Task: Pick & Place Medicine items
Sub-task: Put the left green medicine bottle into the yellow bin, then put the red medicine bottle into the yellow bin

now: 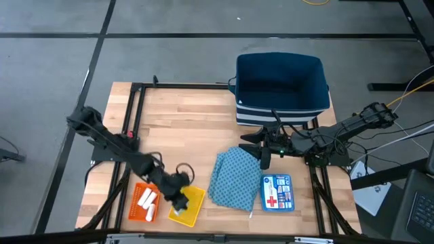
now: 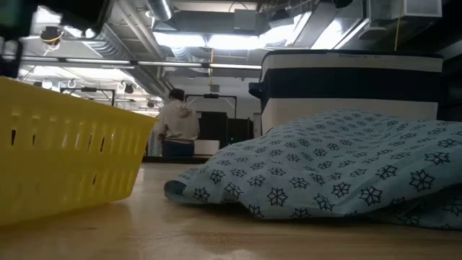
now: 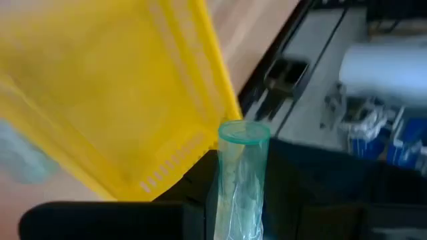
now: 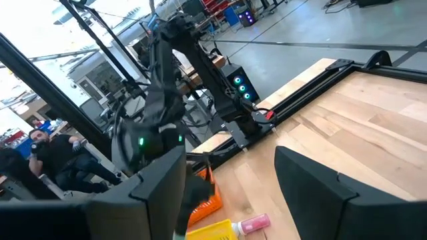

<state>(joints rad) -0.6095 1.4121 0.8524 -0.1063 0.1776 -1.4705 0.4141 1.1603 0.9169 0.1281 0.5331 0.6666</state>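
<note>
Wooden table (image 1: pixel 196 129), butcher-block top, dark frame rails along its edges. Landmark for all places: the yellow basket (image 1: pixel 192 205) at the table's front edge.

Blue bin (image 1: pixel 281 83), with striped lower band, stands at the table's far edge, well apart from the yellow basket and off to its right. Blue patterned cloth (image 1: pixel 234 177) lies crumpled just right of the yellow basket; in the low view it rises as a mound (image 2: pixel 339 166) beside the basket's slotted wall (image 2: pixel 65 155). A blue-and-white first-aid card or pouch (image 1: pixel 277 192) lies beyond the cloth, farther right of the basket. Orange tray (image 1: pixel 144 202) sits just left of the yellow basket, with white sticks (image 1: pixel 147 200) in it.

Left gripper (image 1: pixel 178 192) hangs over the yellow basket's left rim. Left wrist view: it holds a light-green clear tube (image 3: pixel 239 183) upright between its dark fingers, closed on it, the tube's rim above the basket's corner (image 3: pixel 133 100).

Right gripper (image 1: pixel 261 146) hovers over the far corner of the cloth, well right of the basket, fingers spread wide with nothing between them. Right wrist view shows a pink stick-like piece (image 4: pixel 252 224) lying at the basket's edge (image 4: pixel 212 231).

A person (image 2: pixel 176 124) stands in the room behind the table.
</note>
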